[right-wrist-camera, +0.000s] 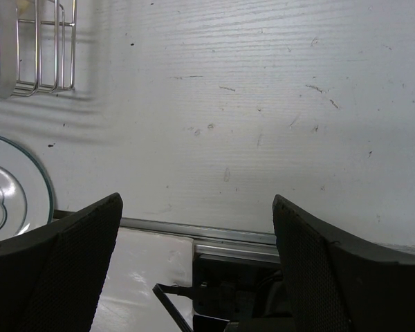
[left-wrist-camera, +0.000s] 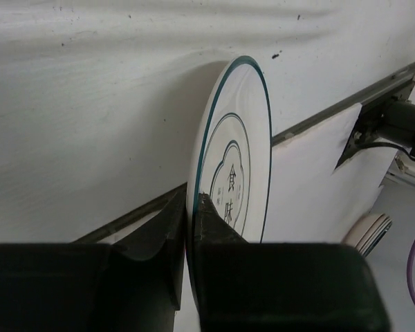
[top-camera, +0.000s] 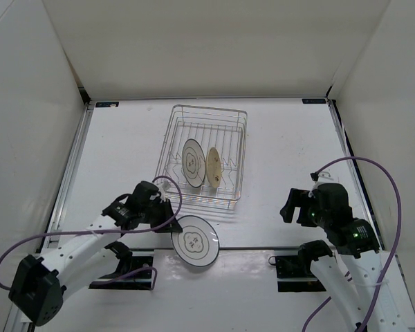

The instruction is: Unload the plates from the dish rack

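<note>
The dish rack (top-camera: pixel 236 153), a silver wire basket, stands mid-table. In it stand a white plate with a dark ring (top-camera: pixel 191 162) and a tan plate (top-camera: pixel 213 168), both upright between dividers. My left gripper (top-camera: pixel 171 220) is shut on the rim of the other white plate (top-camera: pixel 195 242), which it holds tilted at the table's near edge in front of the rack. In the left wrist view the fingers (left-wrist-camera: pixel 211 214) pinch this plate (left-wrist-camera: pixel 238 152) at its edge. My right gripper (top-camera: pixel 295 205) is open and empty at the right; its view shows the plate's edge (right-wrist-camera: pixel 17 183) and a rack corner (right-wrist-camera: pixel 38 48).
White walls enclose the table on three sides. A metal rail (top-camera: pixel 263 247) runs along the near edge, with the arm base mounts (top-camera: pixel 294 266) below it. Purple cables (top-camera: pixel 394 187) loop from both arms.
</note>
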`<state>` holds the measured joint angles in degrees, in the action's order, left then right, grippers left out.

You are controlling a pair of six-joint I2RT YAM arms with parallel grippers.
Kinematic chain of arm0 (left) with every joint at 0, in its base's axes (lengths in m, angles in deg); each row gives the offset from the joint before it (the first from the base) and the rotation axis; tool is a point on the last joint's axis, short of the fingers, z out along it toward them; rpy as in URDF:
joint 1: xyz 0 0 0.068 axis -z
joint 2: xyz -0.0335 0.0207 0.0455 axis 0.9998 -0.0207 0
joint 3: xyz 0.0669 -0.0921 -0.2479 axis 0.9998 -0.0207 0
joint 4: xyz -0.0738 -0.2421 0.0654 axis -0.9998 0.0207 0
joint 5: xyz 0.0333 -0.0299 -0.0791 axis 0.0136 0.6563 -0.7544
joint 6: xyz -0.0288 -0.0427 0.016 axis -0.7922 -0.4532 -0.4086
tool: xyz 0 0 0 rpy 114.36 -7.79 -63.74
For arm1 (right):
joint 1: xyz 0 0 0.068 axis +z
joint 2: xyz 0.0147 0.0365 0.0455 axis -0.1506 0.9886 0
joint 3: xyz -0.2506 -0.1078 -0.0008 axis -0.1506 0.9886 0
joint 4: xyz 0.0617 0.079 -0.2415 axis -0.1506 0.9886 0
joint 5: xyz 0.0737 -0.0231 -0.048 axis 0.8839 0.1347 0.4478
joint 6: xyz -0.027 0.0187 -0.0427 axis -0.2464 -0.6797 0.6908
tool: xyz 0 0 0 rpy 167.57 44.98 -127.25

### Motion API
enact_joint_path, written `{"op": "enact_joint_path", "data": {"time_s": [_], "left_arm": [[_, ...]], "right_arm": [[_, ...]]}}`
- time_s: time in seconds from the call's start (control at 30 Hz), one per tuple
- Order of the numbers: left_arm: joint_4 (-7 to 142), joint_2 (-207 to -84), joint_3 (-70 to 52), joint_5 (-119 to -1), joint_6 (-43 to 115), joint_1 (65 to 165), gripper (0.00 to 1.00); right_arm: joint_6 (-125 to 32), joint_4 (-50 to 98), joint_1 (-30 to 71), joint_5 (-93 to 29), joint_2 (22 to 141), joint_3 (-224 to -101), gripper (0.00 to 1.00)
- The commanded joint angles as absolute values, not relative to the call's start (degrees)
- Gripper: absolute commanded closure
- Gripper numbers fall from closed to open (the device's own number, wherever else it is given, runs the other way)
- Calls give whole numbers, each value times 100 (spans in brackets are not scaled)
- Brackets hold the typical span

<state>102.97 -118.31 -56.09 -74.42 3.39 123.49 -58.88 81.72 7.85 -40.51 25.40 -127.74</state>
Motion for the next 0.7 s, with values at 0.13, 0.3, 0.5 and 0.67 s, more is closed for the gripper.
{"op": "enact_joint_path", "data": {"time_s": [0.13, 0.3, 0.5, 0.67], "left_arm": [[8724, -12553, -5774, -7787, 0, 12371, 80], [8862, -12976, -5608, -7709, 176, 12353, 58], [9952, -13082, -4958, -7252, 651, 12353, 20], [10050, -12932, -4834, -7032, 704, 12353, 2]], "right_arm": [[-5917, 8043, 786, -4073, 2515, -12757, 10], [-5926, 8034, 786, -4090, 2523, -12757, 10], [-5926, 8043, 760, -4099, 2532, -12757, 10], [-5934, 8052, 777, -4090, 2532, -12757, 10]]}}
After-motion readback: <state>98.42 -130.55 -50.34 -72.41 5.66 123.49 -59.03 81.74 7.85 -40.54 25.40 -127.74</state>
